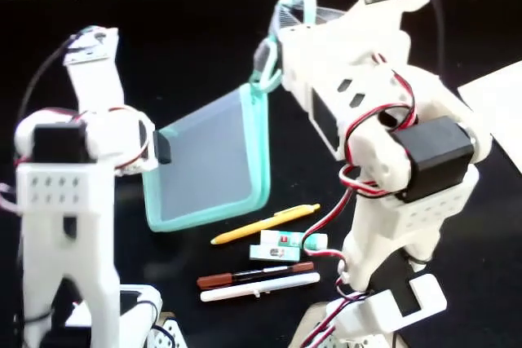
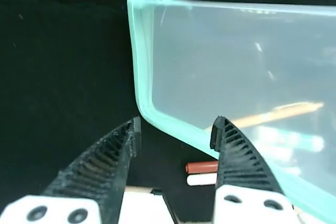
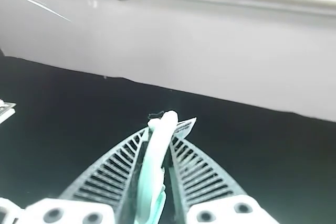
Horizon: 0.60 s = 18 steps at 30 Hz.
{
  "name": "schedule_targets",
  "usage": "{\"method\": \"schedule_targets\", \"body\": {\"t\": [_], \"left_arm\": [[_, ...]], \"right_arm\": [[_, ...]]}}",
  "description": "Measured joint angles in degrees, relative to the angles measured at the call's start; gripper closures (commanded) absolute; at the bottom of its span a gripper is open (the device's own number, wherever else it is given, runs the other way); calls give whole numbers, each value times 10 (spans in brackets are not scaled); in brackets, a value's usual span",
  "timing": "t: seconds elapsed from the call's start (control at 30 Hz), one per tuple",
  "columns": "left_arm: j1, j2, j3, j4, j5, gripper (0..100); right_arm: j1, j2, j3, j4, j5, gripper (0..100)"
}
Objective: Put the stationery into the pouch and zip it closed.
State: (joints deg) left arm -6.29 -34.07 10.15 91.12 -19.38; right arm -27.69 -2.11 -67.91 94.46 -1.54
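Note:
A translucent pouch (image 1: 208,160) with a mint-green border hangs tilted above the black table. My right gripper (image 1: 267,61) is shut on its upper corner; the right wrist view has the green edge (image 3: 157,171) pinched between the fingers of that gripper (image 3: 163,124). My left gripper (image 1: 160,148) sits at the pouch's lower left edge, open, and the pouch (image 2: 236,72) has its rounded corner just past that gripper's (image 2: 177,129) fingertips. Below the pouch lie a yellow pen (image 1: 265,223), a small white and green eraser (image 1: 281,248), a brown marker (image 1: 254,275) and a white pen (image 1: 261,287).
A white sheet (image 1: 493,95) lies at the table's right edge. Both arm bases stand at the front, close to the stationery. A pale wall (image 3: 210,61) runs behind the table's far edge.

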Motion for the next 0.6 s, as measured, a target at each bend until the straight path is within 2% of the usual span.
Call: {"method": "schedule_targets", "body": {"t": [0.27,0.6], "left_arm": [[0,-100,-8,0,0,769],[-45,-116,-102,-25,30,770]], "right_arm": [[-80,0,0,-44,20,992],[-208,18,-2,-54,21,992]]}}
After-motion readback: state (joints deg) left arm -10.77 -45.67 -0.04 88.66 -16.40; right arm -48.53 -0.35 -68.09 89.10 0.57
